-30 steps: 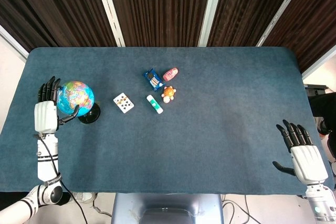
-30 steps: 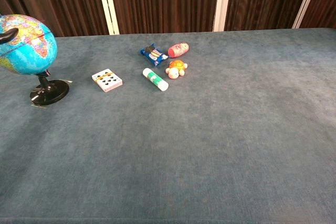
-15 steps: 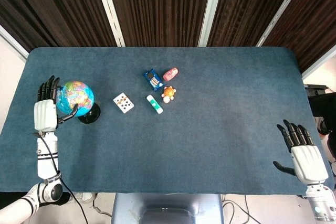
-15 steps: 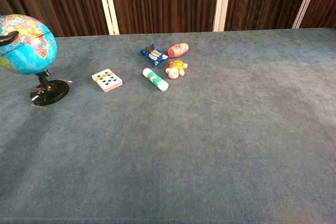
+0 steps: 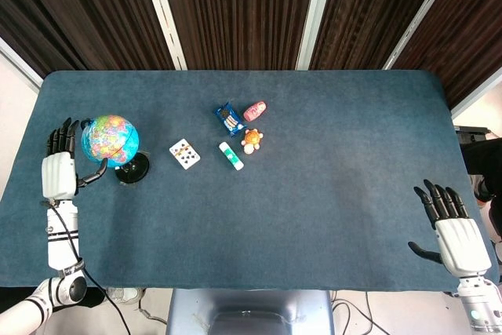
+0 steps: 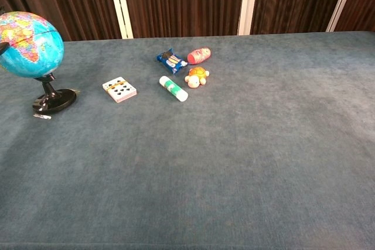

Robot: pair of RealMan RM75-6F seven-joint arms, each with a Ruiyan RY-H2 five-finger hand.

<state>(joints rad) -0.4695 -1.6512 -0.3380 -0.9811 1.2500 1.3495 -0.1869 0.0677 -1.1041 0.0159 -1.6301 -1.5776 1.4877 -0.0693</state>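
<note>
A small globe (image 5: 110, 140) on a black stand (image 5: 132, 172) stands upright at the table's left end; the chest view shows the globe (image 6: 29, 45) with its stand (image 6: 55, 100) flat on the cloth. My left hand (image 5: 60, 172) is just left of the ball, fingers spread and apart from it. Its thumb reaches toward the underside of the ball; I cannot tell whether it touches. My right hand (image 5: 459, 239) lies at the front right edge with fingers spread, holding nothing. Neither hand shows clearly in the chest view.
Near the table's middle lie a pack of playing cards (image 5: 184, 154), a green-and-white glue stick (image 5: 230, 155), an orange toy turtle (image 5: 252, 140), a pink figure (image 5: 255, 111) and a blue snack packet (image 5: 228, 118). The blue tablecloth (image 5: 337, 162) covers the table.
My left hand has drawn back to the left, away from the globe. The globe, tilted before, now stands upright on its stand. The right hand has not moved.
</note>
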